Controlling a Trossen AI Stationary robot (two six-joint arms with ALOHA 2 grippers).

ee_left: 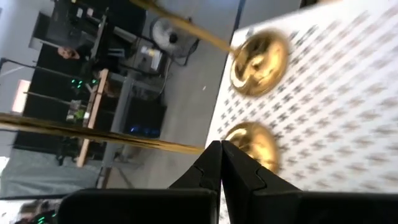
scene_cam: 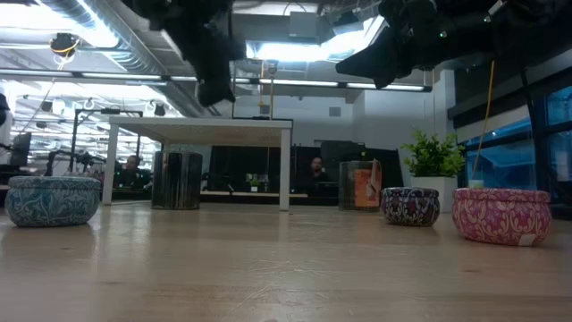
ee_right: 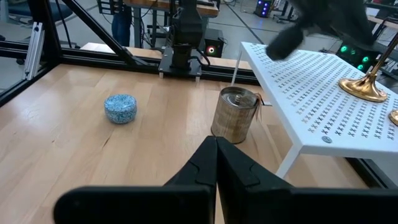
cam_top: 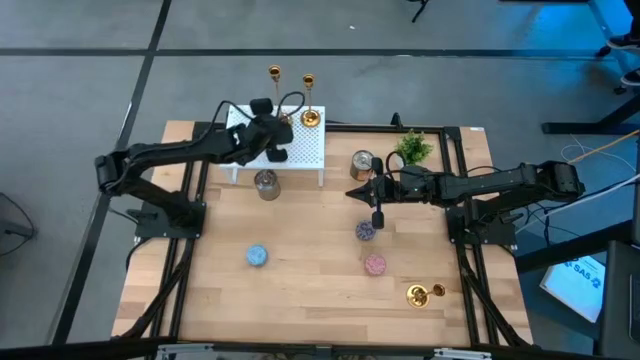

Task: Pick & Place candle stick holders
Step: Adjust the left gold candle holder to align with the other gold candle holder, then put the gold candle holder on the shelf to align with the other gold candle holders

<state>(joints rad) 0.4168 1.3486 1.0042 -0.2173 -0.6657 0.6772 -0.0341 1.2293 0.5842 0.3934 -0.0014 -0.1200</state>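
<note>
While two gold candlesticks [cam_top: 309,117] stand upright on the white shelf [cam_top: 300,152], thin stems rising from shiny domed bases, a third [cam_top: 424,294] stands upright well away from the shelf near the table's front edge. Left gripper [cam_top: 277,150] hovers over the shelf, fingers together, empty. Right gripper [cam_top: 355,193] hangs beside the shelf, also pinched, empty.

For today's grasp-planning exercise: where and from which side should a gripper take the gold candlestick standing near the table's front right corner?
Grip the candlestick at its thin stem, coming in level from the side. It appears to stand upright, with the wide flared base at the bottom, so the stem looks the easiest part for the jaws to span.
</note>
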